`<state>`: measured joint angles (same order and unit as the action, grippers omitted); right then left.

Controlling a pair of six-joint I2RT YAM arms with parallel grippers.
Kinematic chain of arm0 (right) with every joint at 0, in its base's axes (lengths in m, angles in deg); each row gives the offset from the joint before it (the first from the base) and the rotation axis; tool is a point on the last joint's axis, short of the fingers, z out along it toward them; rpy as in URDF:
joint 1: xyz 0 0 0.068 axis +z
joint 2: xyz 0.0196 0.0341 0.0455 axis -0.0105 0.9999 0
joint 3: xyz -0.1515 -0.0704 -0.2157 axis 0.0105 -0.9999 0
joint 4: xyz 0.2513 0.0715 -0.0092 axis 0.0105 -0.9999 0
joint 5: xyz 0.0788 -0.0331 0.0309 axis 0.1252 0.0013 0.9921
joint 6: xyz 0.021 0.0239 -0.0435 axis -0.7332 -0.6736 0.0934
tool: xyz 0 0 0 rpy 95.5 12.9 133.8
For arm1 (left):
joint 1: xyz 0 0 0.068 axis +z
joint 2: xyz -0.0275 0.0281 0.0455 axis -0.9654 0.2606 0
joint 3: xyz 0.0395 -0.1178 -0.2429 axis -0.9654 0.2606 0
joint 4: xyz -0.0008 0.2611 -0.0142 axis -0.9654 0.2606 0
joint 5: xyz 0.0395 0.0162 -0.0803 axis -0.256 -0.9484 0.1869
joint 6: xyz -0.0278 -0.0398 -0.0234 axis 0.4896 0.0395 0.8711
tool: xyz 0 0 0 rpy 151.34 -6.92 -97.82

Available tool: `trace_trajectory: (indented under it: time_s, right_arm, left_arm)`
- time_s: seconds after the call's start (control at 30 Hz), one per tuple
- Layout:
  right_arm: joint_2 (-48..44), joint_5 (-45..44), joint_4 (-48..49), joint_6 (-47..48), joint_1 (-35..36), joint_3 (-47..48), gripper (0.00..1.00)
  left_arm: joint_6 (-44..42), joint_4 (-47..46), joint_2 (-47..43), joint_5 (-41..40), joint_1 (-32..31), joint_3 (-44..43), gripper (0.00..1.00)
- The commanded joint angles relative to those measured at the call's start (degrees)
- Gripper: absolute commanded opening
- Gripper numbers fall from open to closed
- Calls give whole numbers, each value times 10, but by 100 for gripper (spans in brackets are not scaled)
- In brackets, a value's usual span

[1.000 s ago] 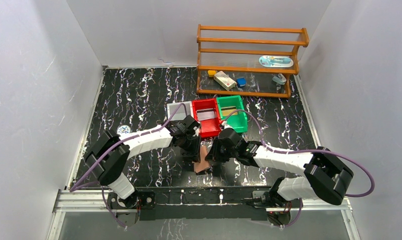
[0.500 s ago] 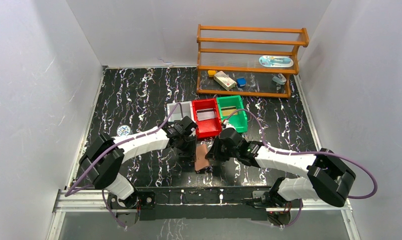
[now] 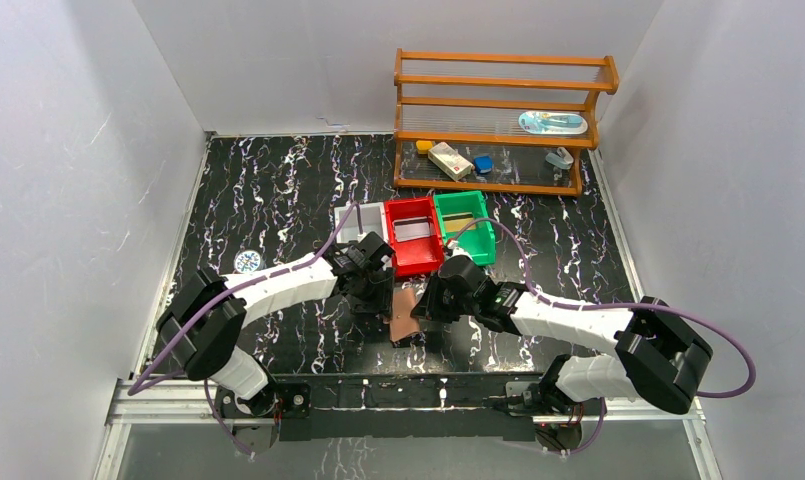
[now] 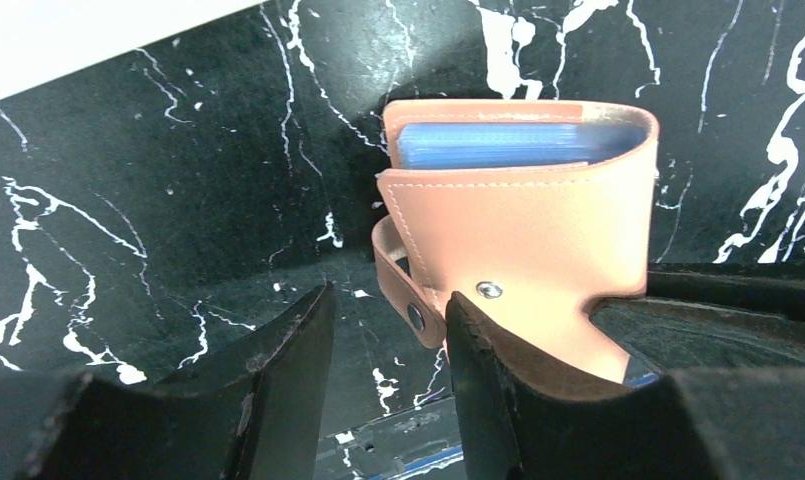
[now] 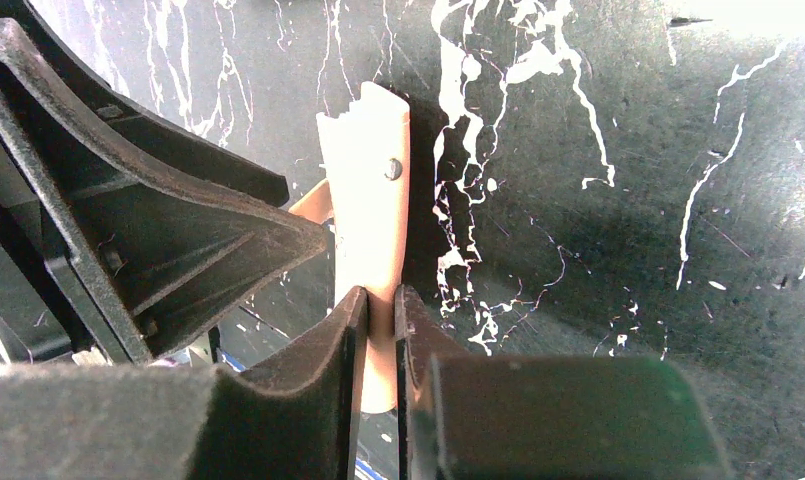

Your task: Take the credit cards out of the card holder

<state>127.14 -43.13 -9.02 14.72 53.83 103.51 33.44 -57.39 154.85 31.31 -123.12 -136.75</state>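
- The card holder (image 4: pixel 518 225) is standing on the black marbled table (image 3: pixel 278 190), right between the two arms and just in front of the red bin (image 3: pixel 428 255).
- Its top edge is gaping, and the light blue pocket lining (image 4: pixel 508 145) is showing inside. I can't pick out any credit cards in there.
- The right gripper (image 5: pixel 380 300) is pinching the holder's thin tan edge, with the jaws nearly together and both pads pressing on the leather.
- The left gripper (image 4: pixel 390 300) is hanging at the other side with its jaws parted to a moderate gap, clamping nothing.
- The strap tab (image 4: pixel 415 318) is curling into that gap, and its snap is sitting just beside one finger (image 4: pixel 488 390). I can't tell if they're touching.
- Further out, a pale flat rectangle (image 3: pixel 413 228) is lying in the red bin.
- A green bin (image 3: pixel 478 248) is touching the red bin's right side, and a white bin (image 3: pixel 350 215) is sitting on its left.
- The wooden rack (image 3: pixel 498 85) is standing at the far right of the table.
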Motion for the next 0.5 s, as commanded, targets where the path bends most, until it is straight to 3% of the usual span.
trace_trajectory:
  time_s: [0.0,0.47]
  right_arm:
    - [-3,-6,16,-7,-1,12,23]
    - [-3,-7,16,-8,-2,8,26]
  left_arm:
    - [0,31,-1,-30,-1,-2,42]
    - [4,3,20,-16,-1,7,22]
